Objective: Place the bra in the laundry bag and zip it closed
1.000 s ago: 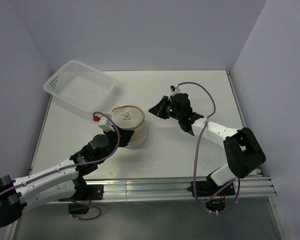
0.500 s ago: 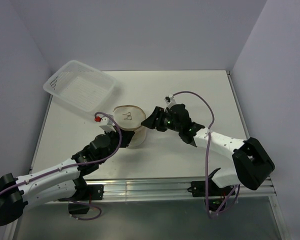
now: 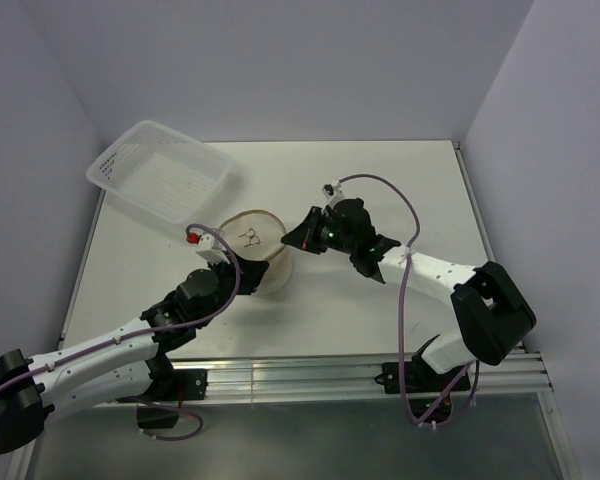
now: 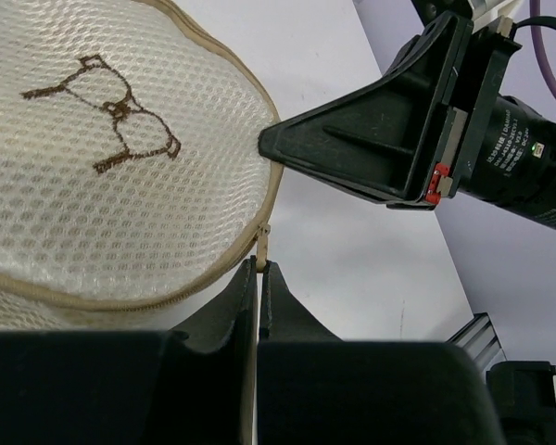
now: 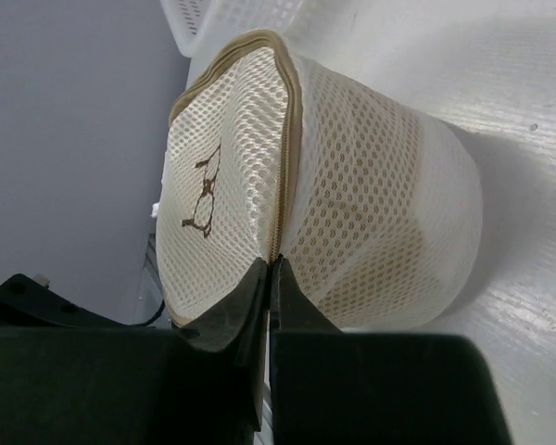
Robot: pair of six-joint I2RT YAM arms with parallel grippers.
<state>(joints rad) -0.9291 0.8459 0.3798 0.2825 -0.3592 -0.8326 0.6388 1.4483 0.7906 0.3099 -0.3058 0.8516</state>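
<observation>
Mesh covers the small round laundry bag [image 3: 258, 252], which stands upright on the white table [image 3: 380, 180], left of centre and just in front of the white plastic basket [image 3: 160, 180] in the far-left corner. Its flat round lid faces up and shows a brown mark [image 4: 111, 107] like a pair of spectacles, and a tan zipper rim [image 5: 292, 120] runs around the lid's edge. The left gripper [image 4: 258, 278] reaches the bag from the near-left side. Its two black fingers are clenched together on the thin tan zipper tab [image 4: 262, 243], which hangs off the rim at the near edge of the lid and runs down into the slit between the tips. The right gripper [image 5: 268, 276] comes in from the right, its arm stretched low across the table with a purple cable [image 3: 405, 200] arching above it. Its fingers are also pressed tight together, the pointed tips meeting right at the tan rim on the bag's right side. From its own camera it seems to nip the zipper seam there, though the tips hide how much fabric is caught. The two grippers sit on different sides of the lid, apart from each other, each touching the rim. Below the rim, the bag's side wall keeps its drum shape and rests flat on the table.
</observation>
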